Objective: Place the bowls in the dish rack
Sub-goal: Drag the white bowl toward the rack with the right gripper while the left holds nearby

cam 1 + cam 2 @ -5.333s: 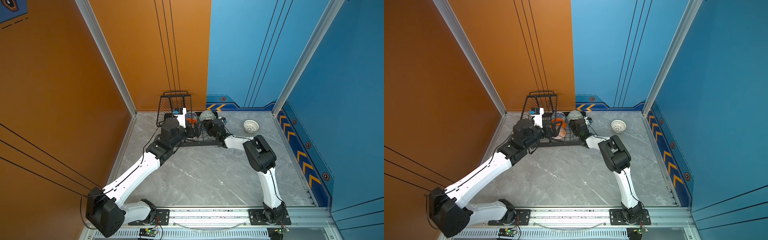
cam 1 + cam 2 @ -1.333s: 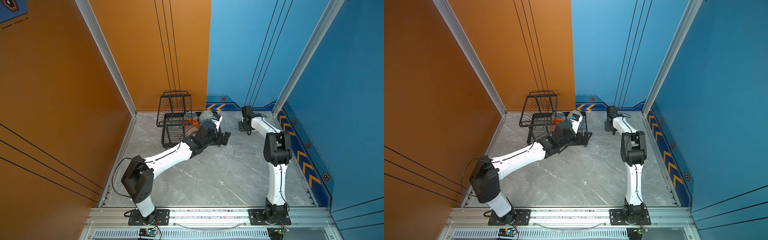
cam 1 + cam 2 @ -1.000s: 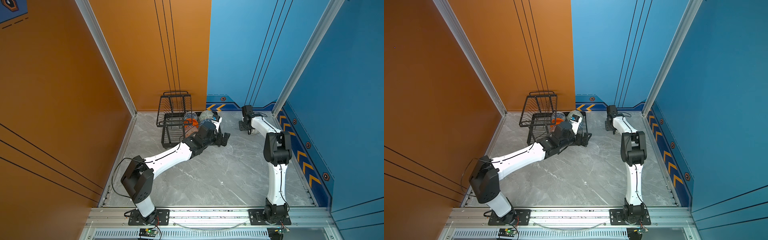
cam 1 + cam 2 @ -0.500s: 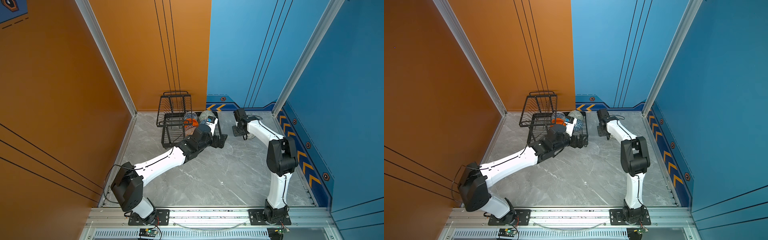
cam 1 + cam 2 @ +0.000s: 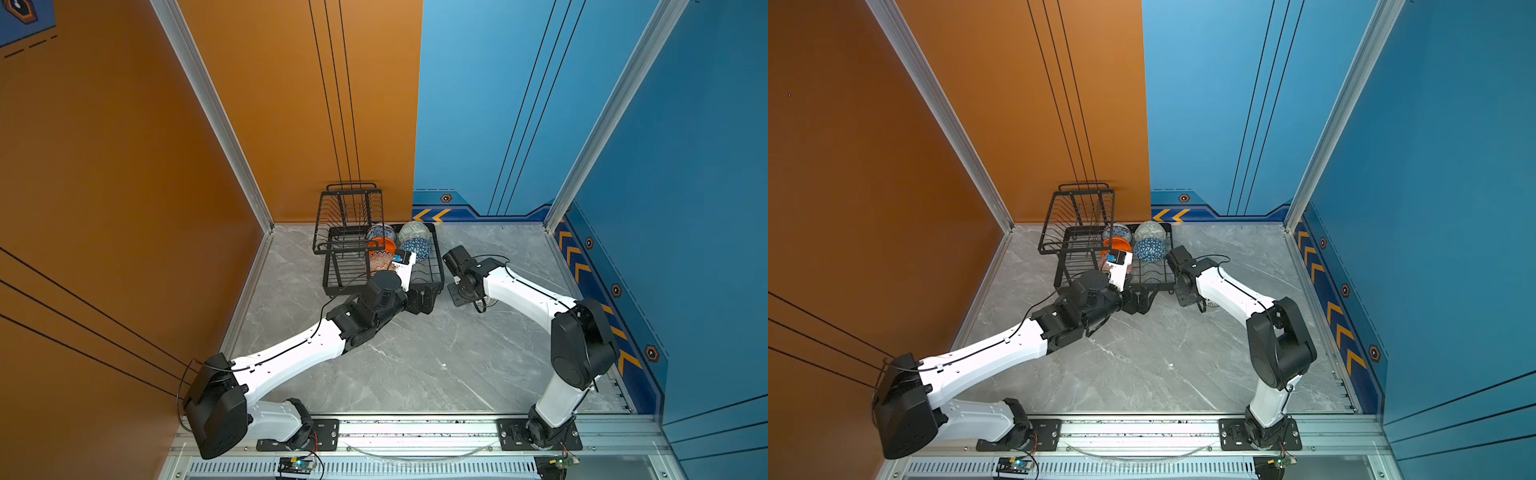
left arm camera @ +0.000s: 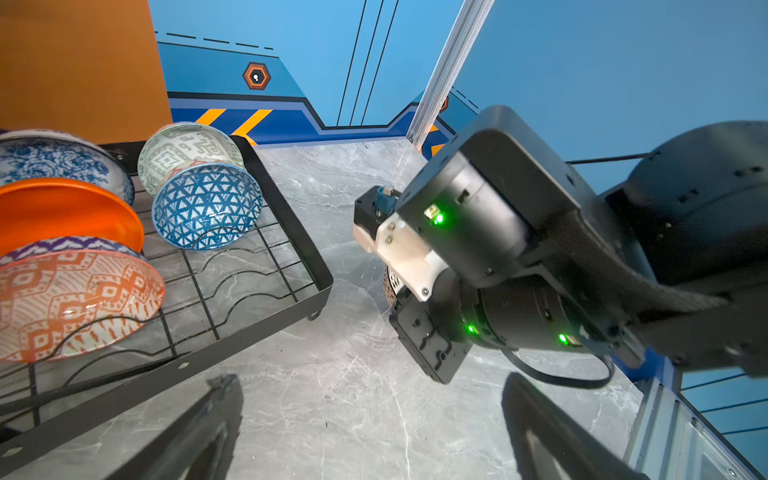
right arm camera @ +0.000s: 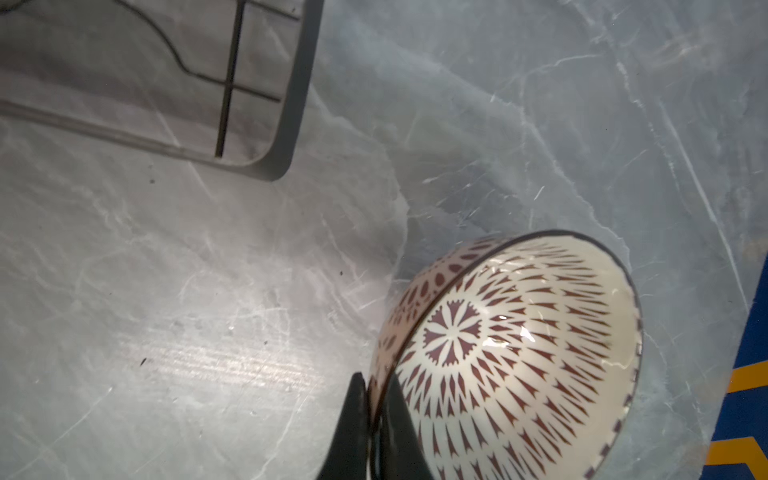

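1. Dish rack (image 6: 181,368): black wire, with a raised basket tier on its left side.
2. Rack, left row, back to front, on edge: blue-white floral bowl (image 6: 54,160), plain orange bowl (image 6: 62,212), orange-white geometric bowl (image 6: 75,299).
3. Rack, right row: pale green bowl (image 6: 187,147) behind the blue triangle bowl (image 6: 208,203).
4. Left gripper (image 6: 368,382): jaws wide apart, empty, just outside the rack's near right corner.
5. Right gripper (image 7: 376,399): clamped on the rim of the white red-patterned bowl (image 7: 511,353), which is tilted, outside and right of the rack.
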### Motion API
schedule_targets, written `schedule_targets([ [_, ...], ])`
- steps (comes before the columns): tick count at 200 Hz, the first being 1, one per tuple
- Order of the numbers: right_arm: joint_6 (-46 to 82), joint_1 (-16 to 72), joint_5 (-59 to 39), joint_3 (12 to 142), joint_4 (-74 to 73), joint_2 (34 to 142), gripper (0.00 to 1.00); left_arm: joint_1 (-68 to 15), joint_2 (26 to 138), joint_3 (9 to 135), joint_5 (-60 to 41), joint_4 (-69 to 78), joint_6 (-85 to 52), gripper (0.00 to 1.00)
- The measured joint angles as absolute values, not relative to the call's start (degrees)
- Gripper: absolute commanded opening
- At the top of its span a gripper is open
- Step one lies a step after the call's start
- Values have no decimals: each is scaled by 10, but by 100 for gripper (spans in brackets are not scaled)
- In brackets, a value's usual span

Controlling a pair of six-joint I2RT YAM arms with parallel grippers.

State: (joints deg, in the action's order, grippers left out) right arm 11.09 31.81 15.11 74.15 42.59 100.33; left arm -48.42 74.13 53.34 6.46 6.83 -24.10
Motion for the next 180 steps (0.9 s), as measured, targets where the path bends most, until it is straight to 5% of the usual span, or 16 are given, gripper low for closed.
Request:
schedule_targets([
  [132,134,388,153,735,442,1037,0,-484,704,487,75,80,-260,98],
  [180,134,391,153,735,442,1039,10,-483,700,487,76,80,-263,98],
])
